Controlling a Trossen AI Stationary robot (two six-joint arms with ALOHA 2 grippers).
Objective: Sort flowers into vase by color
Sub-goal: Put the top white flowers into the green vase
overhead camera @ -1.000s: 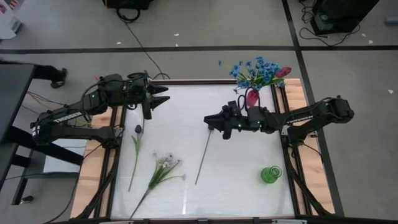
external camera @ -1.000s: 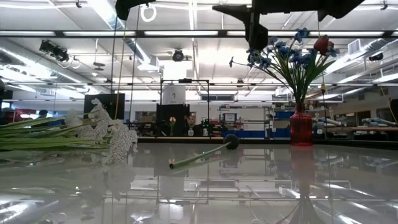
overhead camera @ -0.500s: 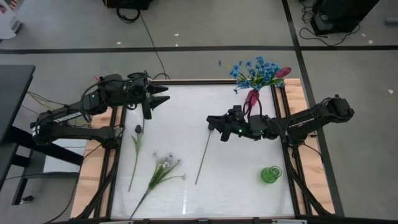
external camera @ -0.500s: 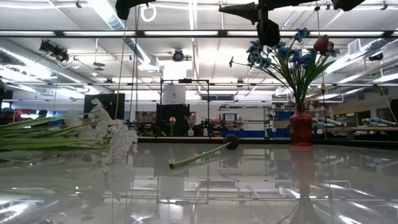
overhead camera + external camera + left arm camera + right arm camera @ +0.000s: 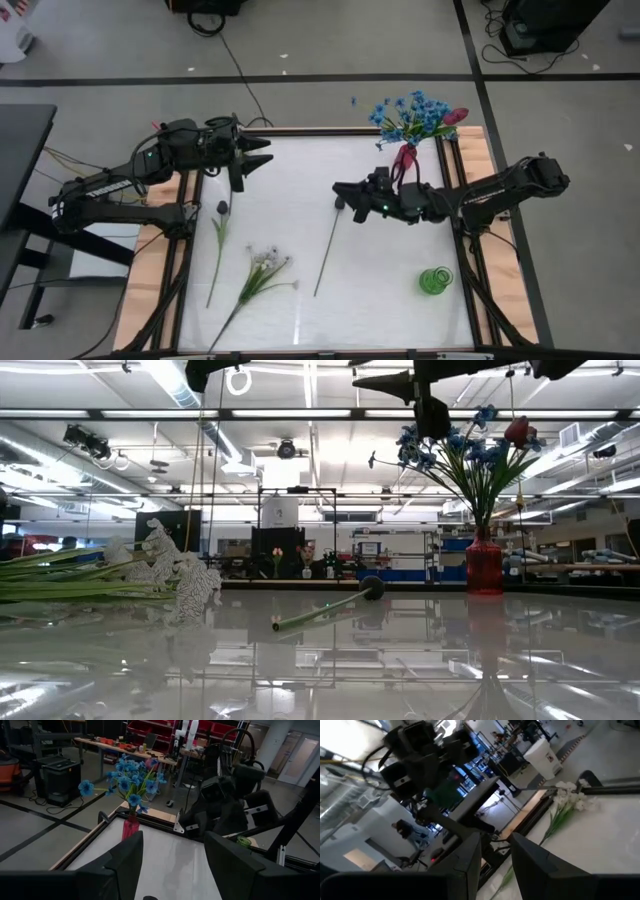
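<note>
Above surface centre, right gripper (image 5: 342,196) is held w/ jaws apart over dark-bud stem (image 5: 327,250); pick approach judged; descent needed next. Left gripper (image 5: 255,152) parked, jaws apart.

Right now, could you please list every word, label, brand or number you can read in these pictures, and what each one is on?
None can be read.
White bin, far in the right wrist view: a small red mark, too blurred to read.
Red vase, green vase, flowers, left gripper, right gripper: no lettering shows.
</note>
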